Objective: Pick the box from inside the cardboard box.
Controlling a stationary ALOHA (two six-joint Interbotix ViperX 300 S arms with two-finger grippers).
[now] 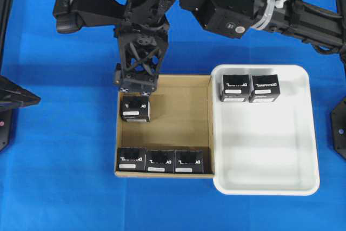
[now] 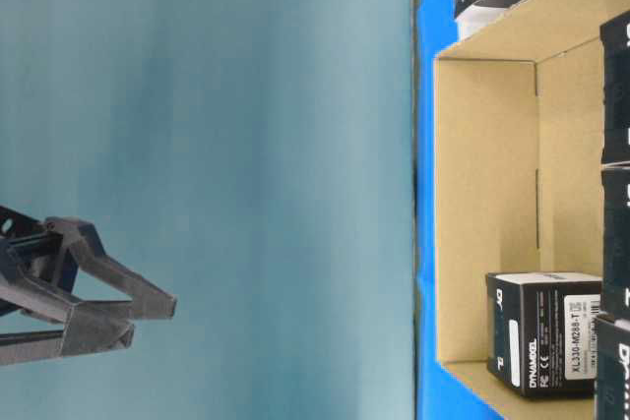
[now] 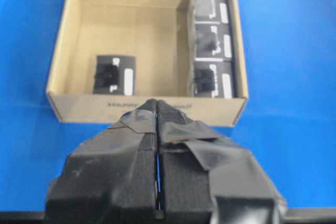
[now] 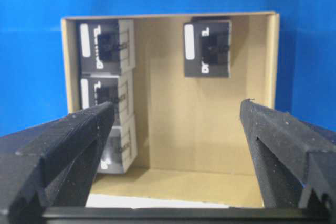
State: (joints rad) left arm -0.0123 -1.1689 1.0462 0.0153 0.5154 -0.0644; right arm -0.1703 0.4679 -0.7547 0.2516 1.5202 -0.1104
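The right gripper [image 1: 136, 86] hung wide open and empty at the cardboard box's [image 1: 184, 112] upper-left corner, the lone box [image 1: 135, 109] directly below it in frame, nearer this arm.

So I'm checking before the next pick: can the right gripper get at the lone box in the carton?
Probably yes. The right gripper is open above the carton, and the lone box stands apart from the row of three.

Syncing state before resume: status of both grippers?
Left gripper: shut, holding nothing.
Right gripper: open wide above the cardboard box, holding nothing.
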